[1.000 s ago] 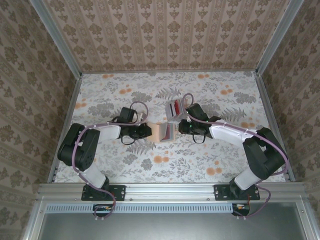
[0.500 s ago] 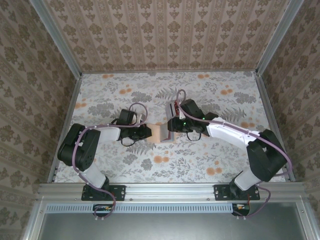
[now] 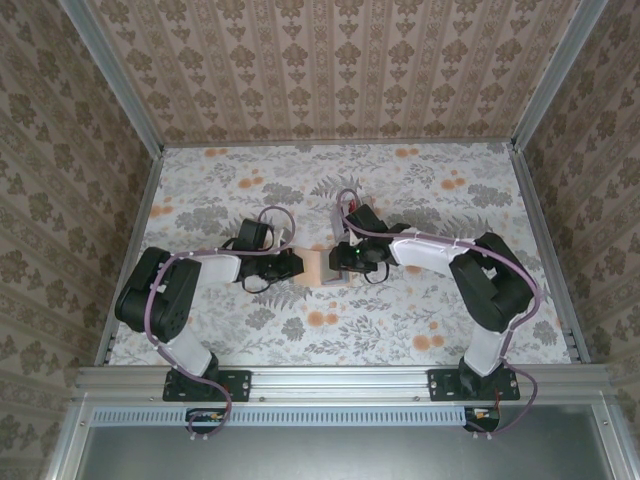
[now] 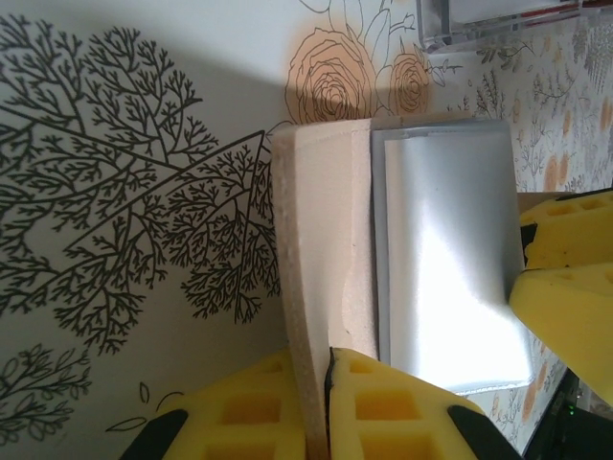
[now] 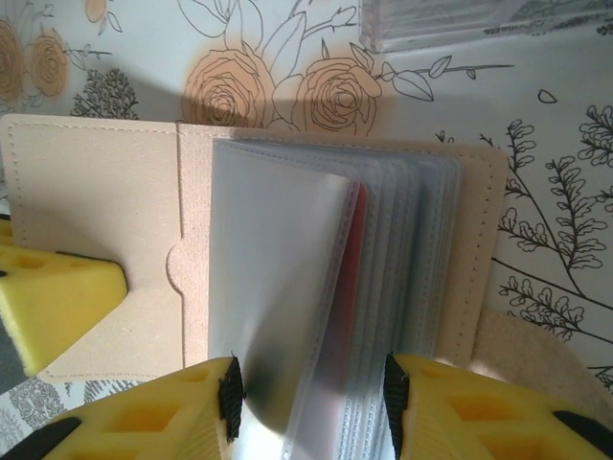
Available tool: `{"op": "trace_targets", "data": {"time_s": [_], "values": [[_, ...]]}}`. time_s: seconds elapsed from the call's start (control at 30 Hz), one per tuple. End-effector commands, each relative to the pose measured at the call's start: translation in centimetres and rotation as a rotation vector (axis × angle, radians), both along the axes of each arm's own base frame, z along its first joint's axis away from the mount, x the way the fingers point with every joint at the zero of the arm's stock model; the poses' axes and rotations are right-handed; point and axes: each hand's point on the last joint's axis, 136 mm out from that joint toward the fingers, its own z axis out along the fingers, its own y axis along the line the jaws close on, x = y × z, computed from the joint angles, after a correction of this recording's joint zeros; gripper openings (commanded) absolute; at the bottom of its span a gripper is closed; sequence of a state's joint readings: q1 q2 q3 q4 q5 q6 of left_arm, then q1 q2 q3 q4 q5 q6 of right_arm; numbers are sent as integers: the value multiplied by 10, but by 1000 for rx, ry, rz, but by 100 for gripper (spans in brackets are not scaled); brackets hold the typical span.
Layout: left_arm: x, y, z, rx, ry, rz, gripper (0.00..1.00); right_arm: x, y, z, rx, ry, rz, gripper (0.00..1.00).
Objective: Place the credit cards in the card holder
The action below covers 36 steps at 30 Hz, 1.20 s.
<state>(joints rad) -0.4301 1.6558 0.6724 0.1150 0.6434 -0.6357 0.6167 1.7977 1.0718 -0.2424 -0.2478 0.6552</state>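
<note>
The tan card holder (image 3: 320,268) (image 5: 91,201) lies open on the flowered table, its clear sleeves (image 5: 287,287) fanned upward. My left gripper (image 4: 329,359) (image 3: 297,263) is shut on the holder's tan left flap (image 4: 321,240). My right gripper (image 5: 308,383) (image 3: 346,260) is open, its jaws standing either side of the sleeves. A red card edge (image 5: 355,240) shows between two sleeves. Beyond the holder on the table lies a whitish stack with a red edge, the credit cards (image 5: 450,19) (image 4: 508,14).
The right gripper's yellow fingers (image 4: 565,278) sit at the holder's right side, and a left finger (image 5: 57,307) rests on the left flap. Patterned walls and metal rails (image 3: 135,215) enclose the table (image 3: 450,190). Both arms meet mid-table.
The right arm swung left and down from the card stack onto the holder, and its jaws widened. The left gripper kept its hold on the flap.
</note>
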Motion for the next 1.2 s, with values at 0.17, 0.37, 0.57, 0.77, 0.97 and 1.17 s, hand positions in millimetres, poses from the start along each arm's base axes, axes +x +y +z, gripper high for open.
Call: {"op": "trace_targets", "data": {"time_s": [0.17, 0.37, 0.57, 0.77, 0.97, 1.17], "values": [[-6, -3, 0, -13, 17, -8, 10, -1, 25, 6, 65, 27, 30, 46], [-7, -6, -3, -20, 26, -6, 10, 0, 61, 51, 182, -22, 84, 47], [-7, -6, -3, -24, 23, -3, 5, 4, 66, 58, 193, -24, 100, 48], [-9, -3, -4, -18, 25, 1, 5, 2, 36, 50, 102, -41, 52, 48], [-11, 1, -10, -5, 42, 8, 16, -7, 26, 37, 56, -13, 62, 49], [-9, 11, 6, 13, -16, 48, 44, -5, 23, 6, 4, 29, 51, 48]]}}
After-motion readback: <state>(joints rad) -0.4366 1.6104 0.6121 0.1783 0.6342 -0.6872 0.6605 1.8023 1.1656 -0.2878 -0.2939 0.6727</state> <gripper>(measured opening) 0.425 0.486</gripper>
